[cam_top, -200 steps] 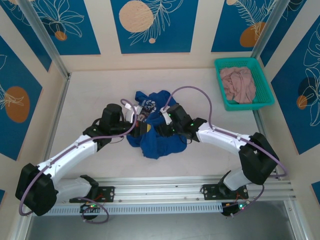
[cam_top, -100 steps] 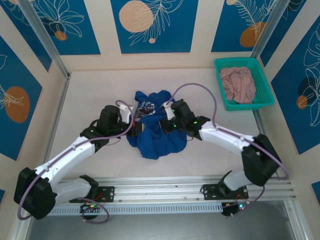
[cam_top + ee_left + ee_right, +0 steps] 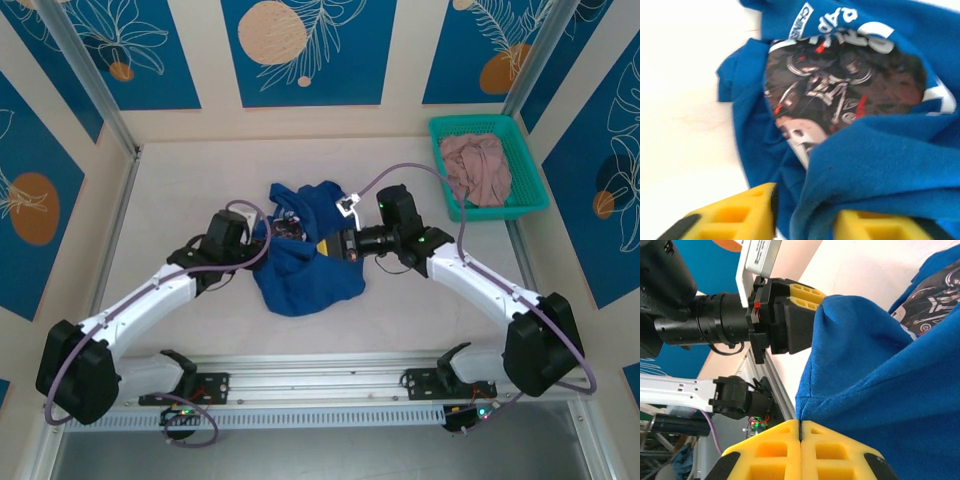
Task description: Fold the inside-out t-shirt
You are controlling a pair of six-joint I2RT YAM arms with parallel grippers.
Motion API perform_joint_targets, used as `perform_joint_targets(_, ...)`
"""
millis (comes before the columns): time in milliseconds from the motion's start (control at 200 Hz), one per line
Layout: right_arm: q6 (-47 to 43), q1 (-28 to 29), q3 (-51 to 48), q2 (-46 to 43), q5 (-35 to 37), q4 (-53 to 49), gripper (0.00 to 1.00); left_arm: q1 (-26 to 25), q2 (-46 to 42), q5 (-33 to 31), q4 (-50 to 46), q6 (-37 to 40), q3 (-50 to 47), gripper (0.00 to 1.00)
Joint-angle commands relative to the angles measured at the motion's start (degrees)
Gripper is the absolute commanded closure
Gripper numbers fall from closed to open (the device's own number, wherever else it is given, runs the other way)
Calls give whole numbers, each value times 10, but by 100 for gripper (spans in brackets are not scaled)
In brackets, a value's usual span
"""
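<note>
The inside-out t-shirt (image 3: 300, 272) lies crumpled and royal blue in the middle of the table. Its dark printed graphic (image 3: 840, 90) shows through an opening in the cloth. My left gripper (image 3: 268, 242) sits at the shirt's left side. In the left wrist view its yellow fingers (image 3: 740, 215) stand apart, and a loose fold of the t-shirt (image 3: 890, 160) hangs between them. My right gripper (image 3: 324, 248) is at the shirt's right part. In the right wrist view the right gripper (image 3: 800, 422) is shut on a hem corner of the t-shirt (image 3: 880, 365), facing the left gripper (image 3: 812, 297).
A teal basket (image 3: 495, 212) at the back right holds a dusty-pink garment (image 3: 478, 170). Patterned walls stand on three sides, and a metal rail (image 3: 330, 372) runs along the near edge. Bare tabletop (image 3: 180, 190) lies left of and behind the shirt.
My right gripper shut on the shirt's edge and rose with it. My left gripper's jaws have parted. The shirt's bundle has shifted slightly.
</note>
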Motion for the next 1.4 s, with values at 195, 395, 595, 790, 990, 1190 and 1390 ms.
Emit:
perform_joint_targets(195, 89, -7, -9, 31, -20, 84, 100, -82, -131, -20, -95, -57, -21, 46)
perform_joint_targets(395, 94, -8, -7, 33, -16, 87, 100, -122, -99, 90, 1, -106, -35, 54)
perform_joint_targets(595, 94, -8, -17, 23, -13, 88, 100, -113, -8, 14, 49, -91, 1, 57)
perform_joint_targets(790, 94, -8, -29, 9, -4, 91, 100, -97, 79, 27, 110, -80, 14, 53)
perform_joint_targets(990, 98, -11, -35, 8, 5, 103, 100, -97, 149, 73, 151, -82, 33, 59)
perform_joint_targets(1190, 102, -27, -31, -9, 43, 83, 100, -88, 112, 122, 171, -58, 22, 98)
perform_joint_targets(1390, 43, -58, -11, -56, 96, -23, 100, -16, -71, 290, 276, -40, -82, 100)
